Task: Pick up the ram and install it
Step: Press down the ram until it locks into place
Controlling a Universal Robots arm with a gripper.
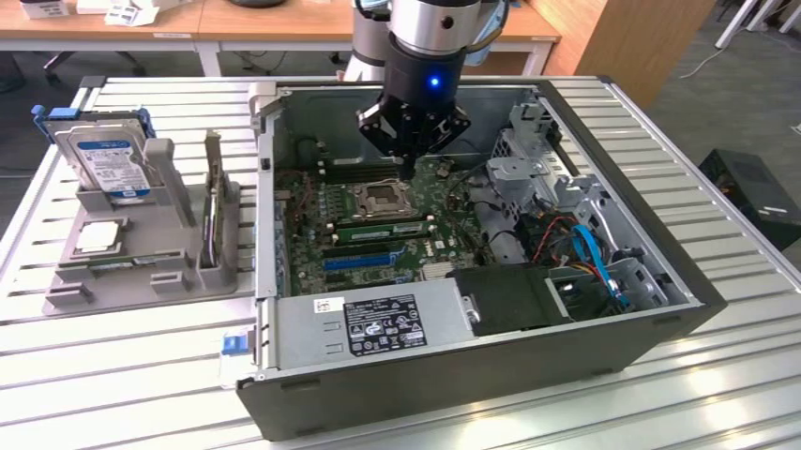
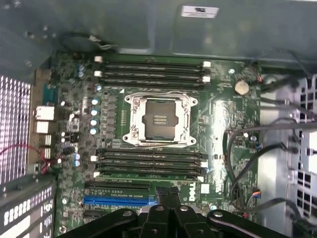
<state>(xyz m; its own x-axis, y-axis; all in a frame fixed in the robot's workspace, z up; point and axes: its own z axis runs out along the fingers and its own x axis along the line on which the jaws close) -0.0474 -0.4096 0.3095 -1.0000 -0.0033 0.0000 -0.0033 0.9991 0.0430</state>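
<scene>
We see the gripper hanging inside the open PC case, above the motherboard, over the part of the board around the empty CPU socket and the near-side memory slots. Fingers are together and nothing is held between them; the wrist view shows the fingertips pressed side by side over the board near the blue slot. The ram looks seated in a memory slot just on the near side of the socket, a green stick lying flat along the slot; in the wrist view we take the greenish strip in the lowest slot of that bank to be the same stick, though glare makes it hard to be sure. On the exterior view's left, the grey parts tray sits on the slatted table, well apart from the gripper, with a hard drive standing upright in it and a silver CPU chip lying flat.
</scene>
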